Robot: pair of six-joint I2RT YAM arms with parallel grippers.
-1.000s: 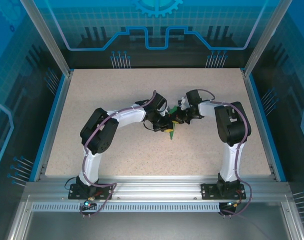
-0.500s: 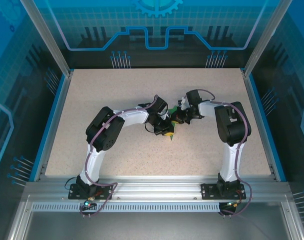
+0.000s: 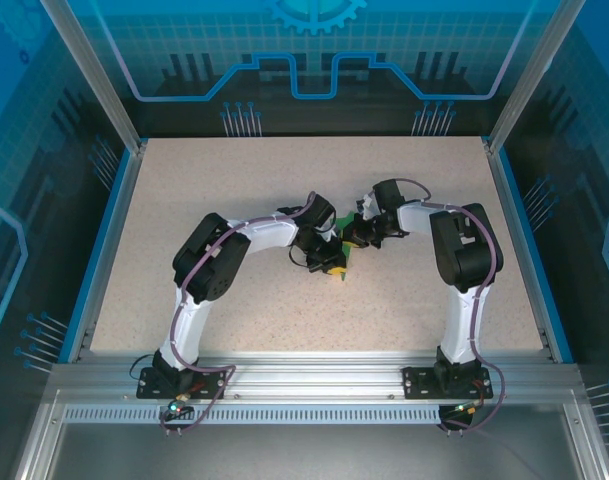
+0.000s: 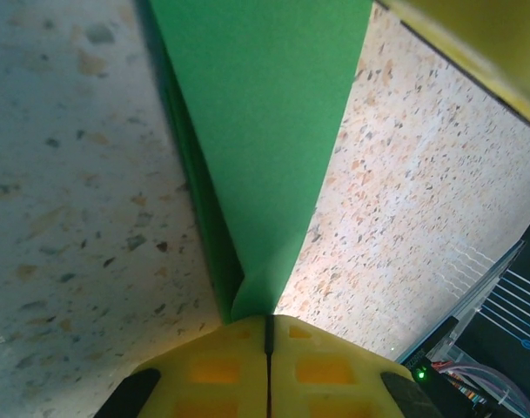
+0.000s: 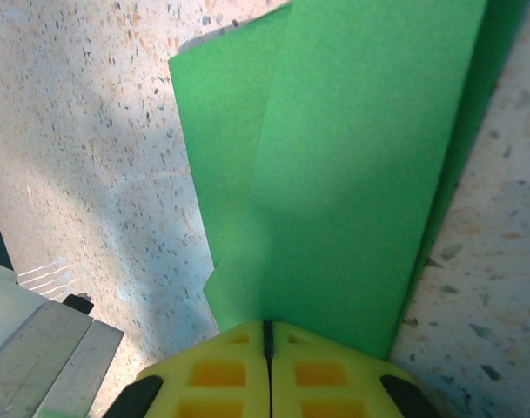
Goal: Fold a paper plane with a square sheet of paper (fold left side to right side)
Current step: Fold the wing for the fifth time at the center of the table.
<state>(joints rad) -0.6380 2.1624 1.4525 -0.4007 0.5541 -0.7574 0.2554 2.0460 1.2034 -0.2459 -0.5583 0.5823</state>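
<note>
From above, the square sheet of paper (image 3: 347,250), folded to a narrow wedge, is seen at the middle of the bench (image 3: 234,180), between the left gripper (image 3: 334,266) and the right gripper (image 3: 354,236). In the left wrist view, its pointed end is pinched in the left gripper. In the right wrist view, its wider end is clamped by the right gripper.

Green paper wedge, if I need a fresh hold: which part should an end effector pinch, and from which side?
Probably the wide end of the green paper, approached from the right side, across its length, as the right end effector pinches it: folded layers overlap there, making a stiffer edge. The narrow tip, where the left end effector is shut, tapers to a point and looks likelier to crumple.
</note>
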